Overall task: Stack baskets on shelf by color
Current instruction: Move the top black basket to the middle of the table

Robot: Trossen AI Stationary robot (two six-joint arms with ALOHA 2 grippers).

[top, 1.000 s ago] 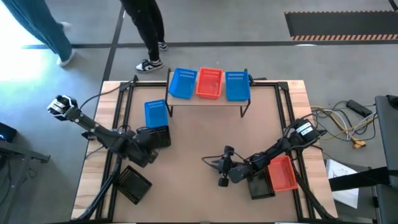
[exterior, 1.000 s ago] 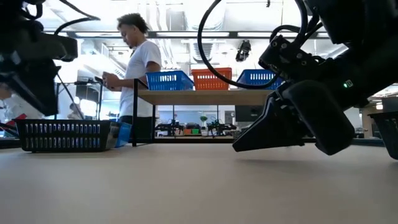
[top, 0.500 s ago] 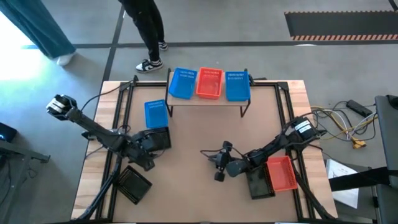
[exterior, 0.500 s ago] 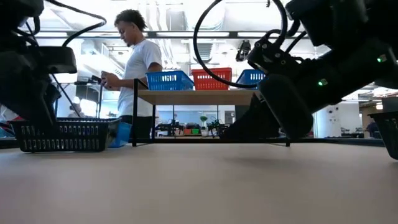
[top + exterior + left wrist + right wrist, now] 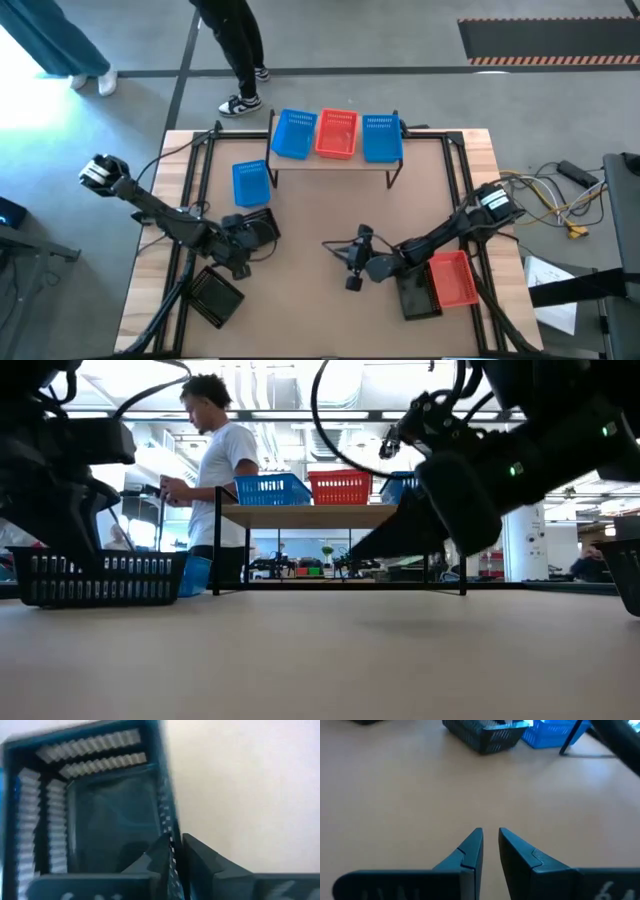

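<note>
The left gripper (image 5: 176, 851) pinched the black basket (image 5: 258, 225) wall, left of centre in the high view. Lifting it straight up would have suited. The right gripper (image 5: 490, 842) hovered mid-counter, jaws nearly together, holding nothing.

Even, bright overhead light falls on the counter (image 5: 330, 215), casting only soft shadows. In the low view, ceiling lights glare behind at twelve o'clock, silhouetting the near arms, which are out of focus. The left wrist view is blurred throughout; the right wrist view is sharper.
</note>
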